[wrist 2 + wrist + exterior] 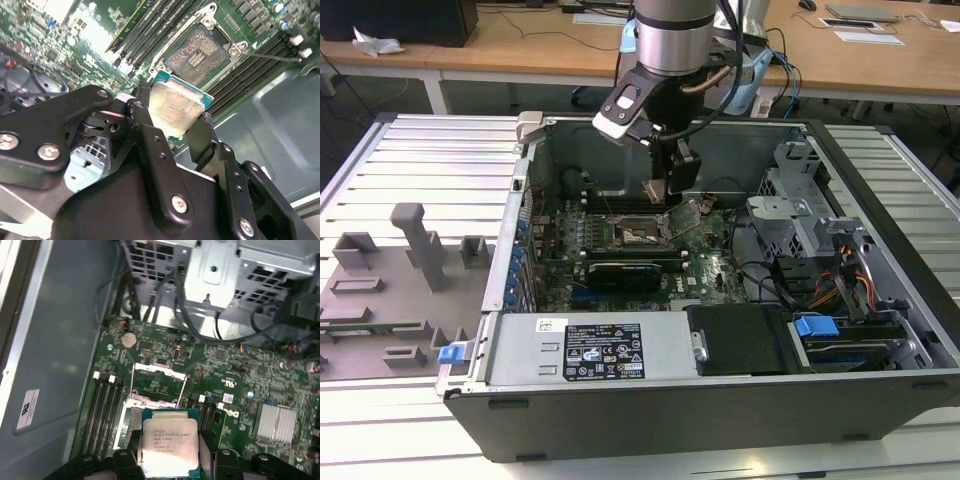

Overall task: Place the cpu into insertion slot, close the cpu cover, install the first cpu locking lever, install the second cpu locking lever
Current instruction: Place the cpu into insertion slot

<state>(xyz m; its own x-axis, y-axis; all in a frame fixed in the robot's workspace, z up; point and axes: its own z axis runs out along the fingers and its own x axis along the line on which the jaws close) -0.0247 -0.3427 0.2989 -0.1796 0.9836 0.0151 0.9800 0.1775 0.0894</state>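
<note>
From the exterior view, the arm reaches down into the open computer case [880, 330], which lies on its side on a slatted metal table [420, 160]. The gripper [658, 192] hangs just above the green motherboard [710, 270], with the cpu [657, 187] pinched between its fingers. The chip is off the board and not yet seated. The insertion slot [642, 232] lies just below it, a little toward the exterior view's left. At the slot's edge on the exterior view's right, what looks like the cpu cover [699, 208] stands tipped up. The long black graphics card [625, 272] sits nearer the camera.

In the second wrist view, the two black fingers [145, 125] are clamped on opposite edges of the cpu [176, 105], whose silvery-tan top faces the camera. Beyond it the slot's pin field is bare and uncovered, with memory slots [150, 30] on either side.

In the first wrist view, the chip [169, 442] is held level between the fingertips, printed face up. It hovers over the near part of the socket area, apart from the board. A round coin cell [129, 339] lies beyond.
</note>
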